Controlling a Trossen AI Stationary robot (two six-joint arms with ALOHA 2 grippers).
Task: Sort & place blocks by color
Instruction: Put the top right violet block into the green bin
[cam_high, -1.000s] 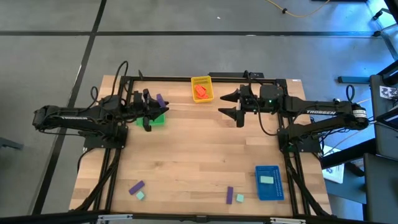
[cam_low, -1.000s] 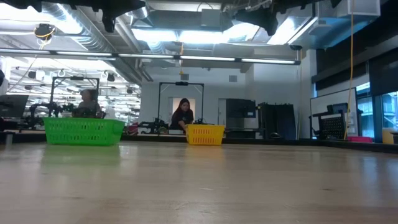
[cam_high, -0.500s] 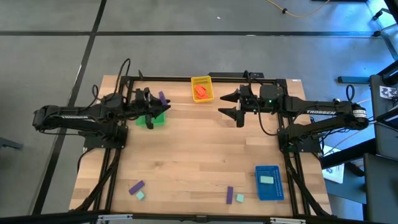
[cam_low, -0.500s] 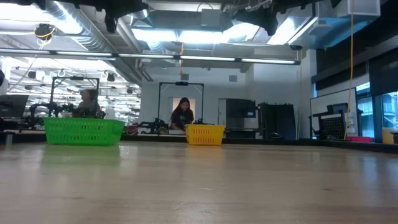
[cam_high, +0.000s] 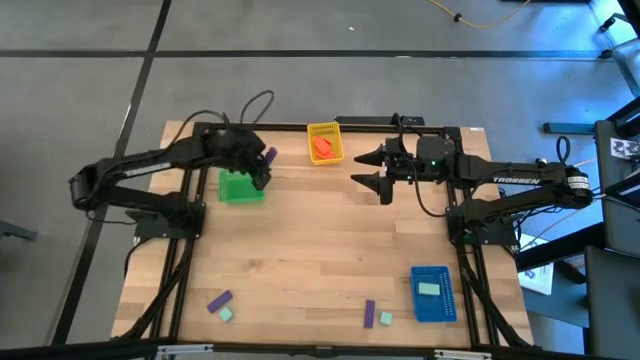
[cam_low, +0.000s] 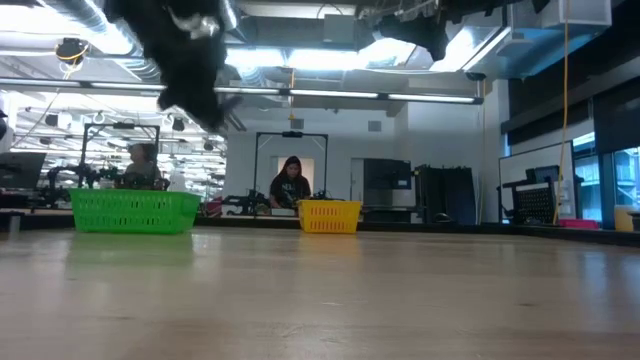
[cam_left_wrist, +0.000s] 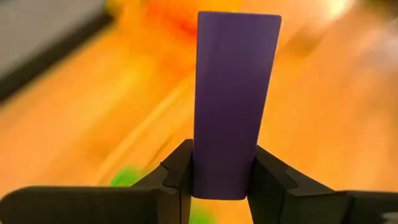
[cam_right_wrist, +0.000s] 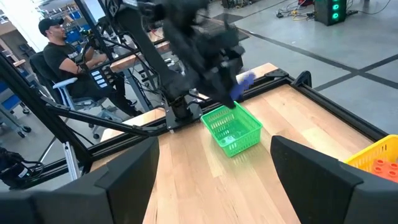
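Observation:
My left gripper hangs above the table between the green tray and the yellow tray, shut on a purple block. Orange-red blocks lie in the yellow tray, and a mint block lies in the blue tray. Two purple blocks and two mint ones lie flat on the table near its front edge. My right gripper waits open, high over the far right of the table. My left gripper pinches the purple block by one end between its two fingers. The fingers slant down from the table's left and run along the block. The rest of the block sticks out past the fingertips, lifted clear of table and trays.
The green tray sits just below and to the left of the held block, with the yellow tray farther right at the far edge. Bare wood fills the table's middle. People sit at desks in the room beyond.
My left arm has come down lower, staying near the green tray's right edge, and its gripper has tipped to point more steeply down. It has kept the purple block pinched the whole time.

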